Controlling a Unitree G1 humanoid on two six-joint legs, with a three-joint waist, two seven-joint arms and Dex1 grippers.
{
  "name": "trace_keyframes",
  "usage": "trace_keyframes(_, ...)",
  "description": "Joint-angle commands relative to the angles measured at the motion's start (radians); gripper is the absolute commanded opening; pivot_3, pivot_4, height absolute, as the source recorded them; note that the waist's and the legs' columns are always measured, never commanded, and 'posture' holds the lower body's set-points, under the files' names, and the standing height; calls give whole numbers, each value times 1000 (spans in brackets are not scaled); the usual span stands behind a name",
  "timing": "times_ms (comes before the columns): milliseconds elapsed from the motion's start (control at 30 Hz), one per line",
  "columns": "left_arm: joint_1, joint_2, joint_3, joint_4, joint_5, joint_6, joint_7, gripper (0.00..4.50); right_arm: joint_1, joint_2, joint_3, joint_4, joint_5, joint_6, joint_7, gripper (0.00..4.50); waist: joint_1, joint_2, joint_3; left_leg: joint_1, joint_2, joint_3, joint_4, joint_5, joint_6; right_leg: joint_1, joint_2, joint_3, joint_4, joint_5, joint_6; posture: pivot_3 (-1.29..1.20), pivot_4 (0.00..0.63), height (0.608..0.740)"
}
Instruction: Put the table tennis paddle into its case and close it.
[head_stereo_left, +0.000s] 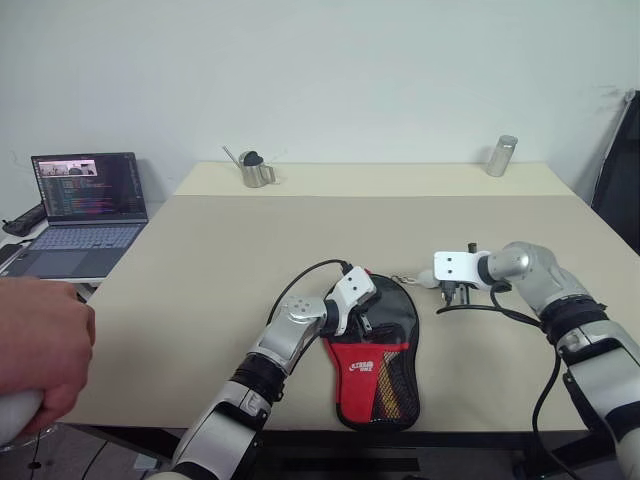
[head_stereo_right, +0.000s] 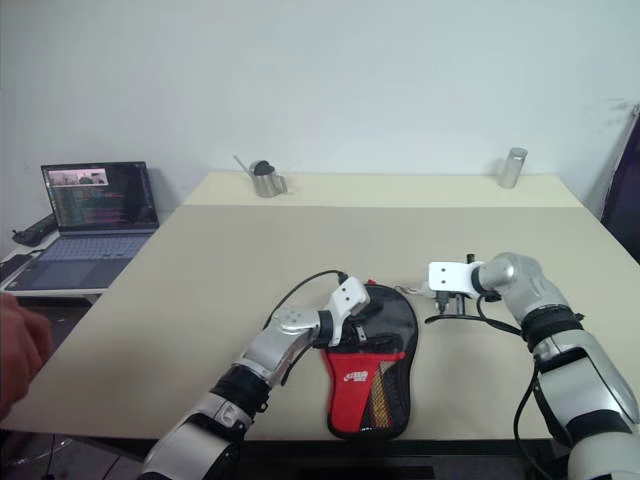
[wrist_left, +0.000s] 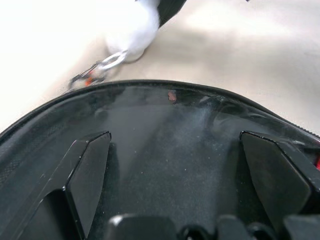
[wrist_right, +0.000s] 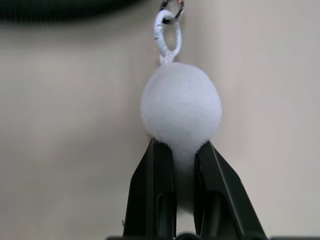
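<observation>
On the left, the left end effector (head_stereo_left: 362, 318) rests over the round head of the case (head_stereo_left: 385, 345), its fingers (wrist_left: 87, 172) spread wide with the dark face of the case between them, pinning it rather than pinching. The case lies flat at the near middle of the tabletop (head_stereo_left: 200, 260), long axis running from its round head, away from the robot, to its red mesh-pocket end at the near edge. The table tennis paddle itself cannot be made out; it looks to be inside already. From the head's right rim a short ring and cord lead rightward to a small white ball (wrist_right: 180, 107), which the right end effector (head_stereo_left: 447, 292) pinches tight between its closed fingertips. So the zipper pull lies at the right arm, and the closing move likely turns on drawing that ball along the rim while the left holds the case down.
</observation>
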Motion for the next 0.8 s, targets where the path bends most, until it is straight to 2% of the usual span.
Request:
trace_keyframes(33, 35, 13, -32, 73, 49, 22, -7, 4500, -6, -66, -16, -2, -10, 6, 29, 29, -1, 0, 0, 0, 0, 0, 0, 0, 0, 0, 0, 0, 0, 0, 0, 0, 150, 740)
trace_keyframes(200, 29, 14, -33, 82, 53, 20, -8, 4500, 105, -173, -24, -180, 54, -10, 217, 28, 0, 0, 0, 0, 0, 0, 0, 0, 0, 1, 0, -1, 0, 0, 1, 0, 150, 740)
trace_keyframes(367, 17, 15, -36, 107, 64, 16, -4, 4500, 308, -290, -55, -515, 175, 67, 405, 27, 3, 0, 0, 0, 1, -2, 0, -1, 1, 2, 0, -2, -1, -1, 2, 0, 150, 740)
trace_keyframes(633, 4, -2, -45, 133, 78, 20, 7, 4500, 552, -355, -95, -923, 274, 296, 484, 25, 4, -1, -1, 2, 1, -7, 0, -2, 3, 6, -1, -10, -2, -2, 4, 0, 150, 740)
trace_keyframes(800, -11, -11, -52, 164, 94, 27, 25, 4500, 689, -418, -87, -1097, 313, 339, 539, 25, 19, -1, -2, 1, 1, -12, 0, -2, 3, 7, -2, -16, -2, -6, 7, 0, 150, 740)
